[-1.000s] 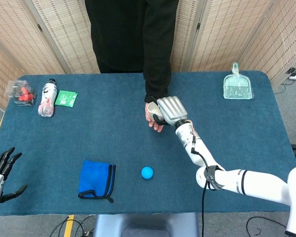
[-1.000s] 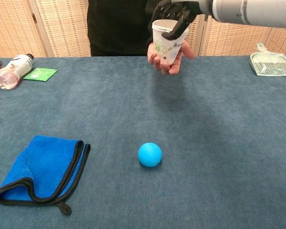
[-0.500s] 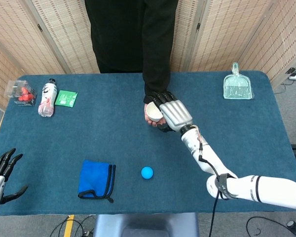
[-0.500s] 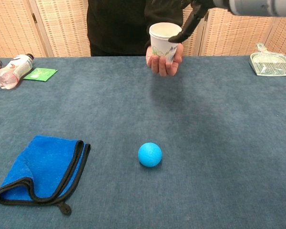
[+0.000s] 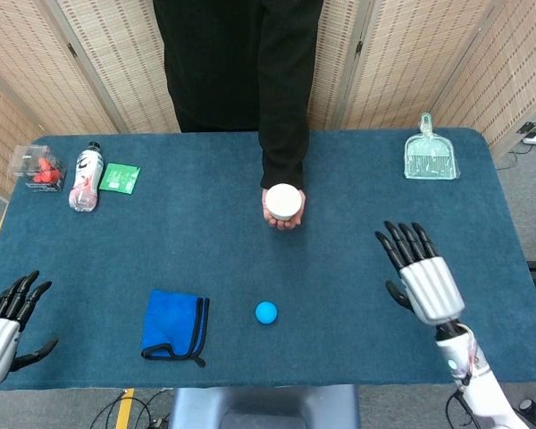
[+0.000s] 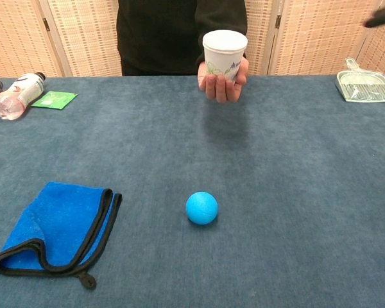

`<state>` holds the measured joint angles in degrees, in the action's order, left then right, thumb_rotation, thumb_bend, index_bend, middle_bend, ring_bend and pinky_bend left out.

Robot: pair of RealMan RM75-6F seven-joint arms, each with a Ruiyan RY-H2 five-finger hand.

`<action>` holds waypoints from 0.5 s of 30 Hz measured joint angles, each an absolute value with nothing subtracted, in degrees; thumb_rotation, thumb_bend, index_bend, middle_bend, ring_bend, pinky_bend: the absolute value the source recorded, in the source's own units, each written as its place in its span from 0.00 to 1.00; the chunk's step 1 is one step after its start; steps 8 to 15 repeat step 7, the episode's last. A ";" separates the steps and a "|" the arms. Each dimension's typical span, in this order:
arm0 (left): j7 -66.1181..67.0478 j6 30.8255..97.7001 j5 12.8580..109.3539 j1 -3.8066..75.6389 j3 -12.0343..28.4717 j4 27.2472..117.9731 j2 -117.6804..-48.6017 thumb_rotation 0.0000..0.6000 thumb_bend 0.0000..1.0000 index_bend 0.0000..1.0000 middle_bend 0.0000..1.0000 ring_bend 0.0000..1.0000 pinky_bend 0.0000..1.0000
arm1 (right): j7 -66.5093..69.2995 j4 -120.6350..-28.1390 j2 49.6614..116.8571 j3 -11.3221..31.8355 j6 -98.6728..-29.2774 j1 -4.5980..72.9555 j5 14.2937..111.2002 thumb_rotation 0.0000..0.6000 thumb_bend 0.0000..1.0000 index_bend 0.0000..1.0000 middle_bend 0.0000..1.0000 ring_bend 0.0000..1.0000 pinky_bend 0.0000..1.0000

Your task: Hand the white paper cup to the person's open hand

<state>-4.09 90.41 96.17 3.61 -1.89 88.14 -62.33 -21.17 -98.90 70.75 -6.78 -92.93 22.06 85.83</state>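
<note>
The white paper cup (image 5: 283, 201) (image 6: 224, 54) stands upright in the person's hand (image 5: 284, 217) (image 6: 222, 82) over the far middle of the table. The person's fingers wrap around its lower part. My right hand (image 5: 422, 273) is open with fingers spread, well to the right of the cup and nearer the front edge; only a dark fingertip (image 6: 384, 17) of it shows at the chest view's right border. My left hand (image 5: 7, 318) is open at the front left corner, holding nothing.
A blue ball (image 5: 266, 312) (image 6: 201, 208) and a folded blue cloth (image 5: 173, 325) (image 6: 56, 228) lie near the front. A bottle (image 5: 86, 176), green packet (image 5: 120, 177) and clear box (image 5: 37, 167) sit far left. A dustpan (image 5: 431, 157) lies far right.
My right hand let go of the cup and pulled back to the right and toward me. The cup stays in the person's hand. My left hand barely moved.
</note>
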 measured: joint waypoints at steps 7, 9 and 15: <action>-2.14 88.70 95.93 4.26 -2.04 88.24 -63.05 1.00 0.27 0.11 0.00 0.00 0.17 | -12.38 -87.34 74.27 -11.07 -101.92 11.68 93.71 1.00 0.21 0.00 0.00 0.00 0.00; -2.14 88.70 95.93 4.26 -2.04 88.24 -63.05 1.00 0.27 0.11 0.00 0.00 0.17 | -12.38 -87.34 74.27 -11.07 -101.92 11.68 93.71 1.00 0.21 0.00 0.00 0.00 0.00; -2.14 88.70 95.93 4.26 -2.04 88.24 -63.05 1.00 0.27 0.11 0.00 0.00 0.17 | -12.38 -87.34 74.27 -11.07 -101.92 11.68 93.71 1.00 0.21 0.00 0.00 0.00 0.00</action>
